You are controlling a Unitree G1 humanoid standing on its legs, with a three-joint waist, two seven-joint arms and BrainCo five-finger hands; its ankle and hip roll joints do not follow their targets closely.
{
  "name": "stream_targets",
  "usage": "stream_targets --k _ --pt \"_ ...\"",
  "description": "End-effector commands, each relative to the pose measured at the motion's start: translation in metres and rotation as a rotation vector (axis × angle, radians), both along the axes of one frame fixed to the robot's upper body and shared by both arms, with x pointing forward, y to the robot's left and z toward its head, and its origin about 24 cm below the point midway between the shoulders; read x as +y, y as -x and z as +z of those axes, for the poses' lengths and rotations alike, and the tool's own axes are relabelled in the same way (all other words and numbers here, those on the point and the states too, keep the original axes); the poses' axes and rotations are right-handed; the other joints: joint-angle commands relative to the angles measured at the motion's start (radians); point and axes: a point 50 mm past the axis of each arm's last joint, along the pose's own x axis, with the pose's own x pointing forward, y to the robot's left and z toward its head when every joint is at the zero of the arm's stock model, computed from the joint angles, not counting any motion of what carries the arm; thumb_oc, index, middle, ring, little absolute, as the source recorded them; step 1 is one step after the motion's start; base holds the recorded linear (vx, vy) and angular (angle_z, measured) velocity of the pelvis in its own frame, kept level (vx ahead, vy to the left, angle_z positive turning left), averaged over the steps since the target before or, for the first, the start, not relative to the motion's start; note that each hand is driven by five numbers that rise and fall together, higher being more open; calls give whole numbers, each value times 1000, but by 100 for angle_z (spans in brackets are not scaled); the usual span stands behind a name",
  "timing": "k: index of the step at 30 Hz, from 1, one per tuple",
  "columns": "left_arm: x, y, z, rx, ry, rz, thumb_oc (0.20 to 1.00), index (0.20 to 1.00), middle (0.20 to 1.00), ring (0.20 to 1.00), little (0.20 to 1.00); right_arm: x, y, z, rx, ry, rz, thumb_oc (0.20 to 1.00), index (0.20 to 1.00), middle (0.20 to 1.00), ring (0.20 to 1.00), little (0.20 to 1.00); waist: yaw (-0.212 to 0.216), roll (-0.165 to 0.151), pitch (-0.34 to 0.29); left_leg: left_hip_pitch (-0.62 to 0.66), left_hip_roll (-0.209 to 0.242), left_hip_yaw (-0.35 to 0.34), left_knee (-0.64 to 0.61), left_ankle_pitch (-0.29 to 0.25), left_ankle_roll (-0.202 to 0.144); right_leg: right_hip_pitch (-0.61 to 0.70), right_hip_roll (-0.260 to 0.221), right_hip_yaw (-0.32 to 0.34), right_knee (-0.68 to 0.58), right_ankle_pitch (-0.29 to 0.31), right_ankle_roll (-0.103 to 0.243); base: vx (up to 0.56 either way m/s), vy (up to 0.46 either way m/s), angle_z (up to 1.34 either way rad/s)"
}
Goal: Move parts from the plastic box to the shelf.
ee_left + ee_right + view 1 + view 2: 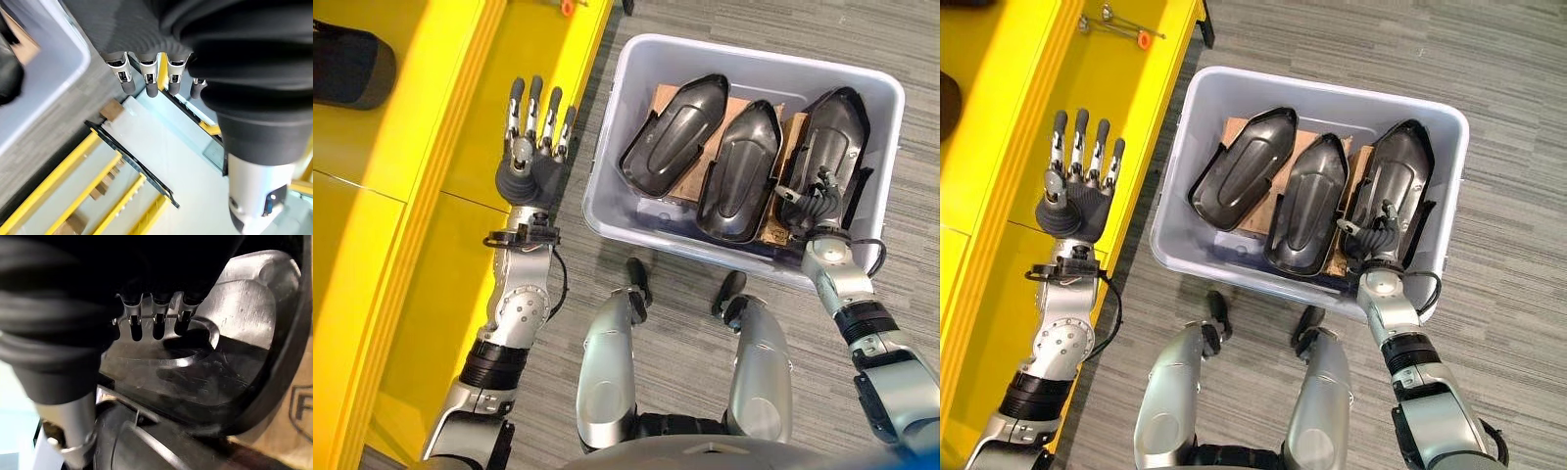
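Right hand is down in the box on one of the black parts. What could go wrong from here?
1. The right hand rests on the rightmost part, which lies on cardboard with a small gap to the middle part; lifting may bump that neighbour.
2. The part is smooth and curved, so the hand may slip.
3. The open left hand hovers over the yellow shelf, possibly blocking placement.

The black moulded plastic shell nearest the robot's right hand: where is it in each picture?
Left eye view: the black shell, rightmost of three in the grey plastic box, at the right hand.
Right eye view: again rightmost.
Right wrist view: its hollow inside, close up.
Left wrist view: faces the yellow shelf instead.
Shared landmark: the box's pale wall.
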Motion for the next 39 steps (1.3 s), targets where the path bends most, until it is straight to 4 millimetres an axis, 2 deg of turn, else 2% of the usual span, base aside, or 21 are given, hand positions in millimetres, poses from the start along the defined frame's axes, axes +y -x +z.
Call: stream_targets --k 1,7,9,12,17,18,23,28,34,37,39 --pt "-2 11 13 -57 6 -8 1000 1000 1000 1000 1000 5 -1 -11 49 -38 11 1000 1000 1000 1000 1000 15 28 -39 -7 -9 -88 -70 -17 -34 9 4 22 59 -63 42 -30 -23 12" --pt "-7 6 13 -30 -21 -5 1000 1000 1000 1000 1000 -4 -2 -28 132 -197 -39 1000 1000 1000 1000 1000 25 45 -39 -58 -11 -91 -43 -20 -26 -50 -5 24 109 -72 33 -7 -4 2" --pt "-7 6 13 -23 -21 -10 1000 1000 1000 1000 1000 -4 -3 -32 151 -247 3 1000 1000 1000 1000 1000 27 50 -39 -66 -14 -89 -40 -20 -24 -62 -7 25 121 -75 30 0 0 0" --pt "-8 5 12 -12 -26 -15 1000 1000 1000 1000 1000 3 -8 -28 138 -241 83 1000 1000 1000 1000 1000 32 55 -39 -78 -16 -90 -32 -20 -23 -79 -12 27 136 -75 28 0 0 0" --pt "-11 7 10 -18 -57 -37 1000 1000 1000 1000 1000 36 -23 0 58 -145 330 1000 1000 1000 1000 1000 42 60 -39 -79 -21 -85 -41 -10 -24 -86 -13 23 139 -70 31 0 0 0" --pt "-11 7 9 -16 -58 -41 1000 1000 1000 1000 1000 48 -25 6 47 -116 391 1000 1000 1000 1000 1000 44 58 -39 -74 -20 -84 -47 -6 -27 -84 -12 22 136 -68 33 0 0 0" --pt "-13 10 7 -22 -76 -42 1000 1000 1000 1000 1000 84 -21 14 30 -63 538 1000 1000 1000 1000 1000 43 49 -39 -51 -16 -75 -76 9 -30 -64 -5 17 110 -55 40 -6 -2 -1" --pt "-15 13 6 -42 -105 -36 1000 1000 1000 1000 1000 101 -17 14 34 -61 585 1000 1000 1000 1000 1000 42 44 -39 -39 -12 -69 -88 16 -34 -53 1 15 96 -49 43 0 0 0" --pt "-18 12 7 -45 -98 -40 1000 1000 1000 1000 1000 101 -16 11 36 -55 482 1000 1000 1000 1000 1000 40 41 -39 -27 -10 -63 -98 20 -36 -41 8 13 84 -45 44 0 0 0" --pt "-22 10 8 -57 -100 -32 1000 1000 1000 1000 1000 65 -18 25 -81 144 99 1000 1000 1000 1000 1000 25 45 -39 -24 -8 -54 -103 17 -35 -41 15 19 71 -40 46 -1 31 0" --pt "-23 10 10 -63 -95 -27 1000 1000 1000 1000 1000 55 -17 35 -148 240 24 1000 1000 1000 1000 1000 17 49 -39 -25 -12 -50 -108 14 -32 -43 22 25 63 -39 48 2 72 -8"
